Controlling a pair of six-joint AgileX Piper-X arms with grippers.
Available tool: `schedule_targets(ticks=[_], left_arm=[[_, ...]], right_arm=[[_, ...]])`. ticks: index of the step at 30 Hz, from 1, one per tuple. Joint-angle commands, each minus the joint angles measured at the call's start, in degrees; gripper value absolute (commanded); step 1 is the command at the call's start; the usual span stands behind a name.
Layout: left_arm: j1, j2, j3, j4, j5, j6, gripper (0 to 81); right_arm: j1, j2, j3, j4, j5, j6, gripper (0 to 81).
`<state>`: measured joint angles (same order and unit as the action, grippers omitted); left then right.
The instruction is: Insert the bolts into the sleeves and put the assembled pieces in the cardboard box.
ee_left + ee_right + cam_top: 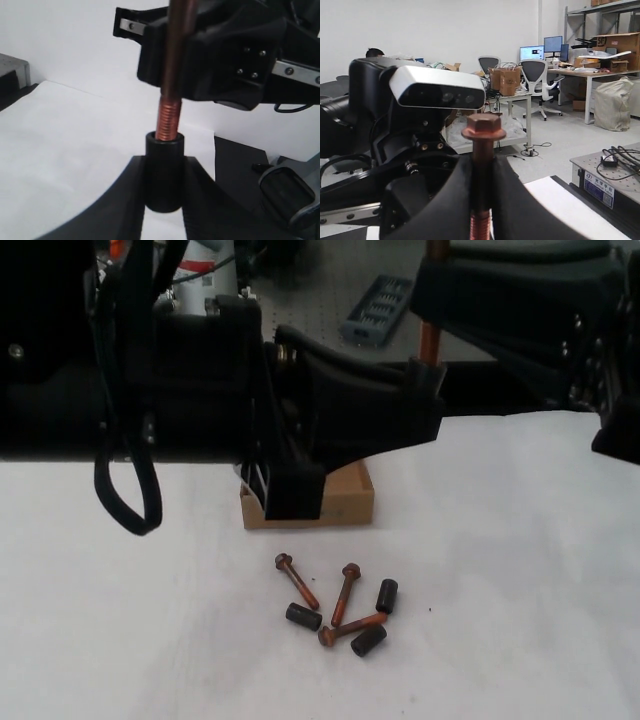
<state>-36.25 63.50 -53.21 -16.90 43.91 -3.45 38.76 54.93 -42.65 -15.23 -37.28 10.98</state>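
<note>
Bolt meeting sleeve, held between the two grippers above the bench.

In the left wrist view, the left gripper [164, 192] clamps a black cylindrical sleeve [164, 170] upright between its fingers. The threaded end of a long copper-coloured metal bolt [170, 112] stands at the sleeve's open top; how deep it sits cannot be told. The right gripper [215, 55] grips the shaft higher up. The right wrist view adds the bolt's flanged hex head rising above the closed fingers [445, 200]. The high view gives the bench. A brown cardboard box [350, 502] sits partly behind a black arm. Nearer the camera, three loose copper bolts [297, 580] and three short black sleeves [303, 616] lie in a close cluster on the white sheet [520, 590], apart from the box.
</note>
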Motion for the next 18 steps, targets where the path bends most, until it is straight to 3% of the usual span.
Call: schedule_targets(ticks=[1,4,11,18], left_arm=[[0.03,-1.01,-1.31,-7.38,-0.19,-1.12,0.6],[0.03,-1.01,-1.31,-7.67,-0.32,-1.34,0.6],[0.03,-1.01,-1.31,-9.45,-0.32,-2.44,0.6],[0.03,-1.07,-1.31,-10.62,-0.15,-3.64,0.6]], right_arm=[[0.12,0.04,0.6,4.24,-1.61,-0.28,3.5],[0.12,0.04,0.6,4.62,-1.41,-0.28,0.6],[0.12,0.04,0.6,4.62,-0.56,-0.28,19.0],[0.12,0.04,0.6,4.62,-0.35,-0.28,19.0]])
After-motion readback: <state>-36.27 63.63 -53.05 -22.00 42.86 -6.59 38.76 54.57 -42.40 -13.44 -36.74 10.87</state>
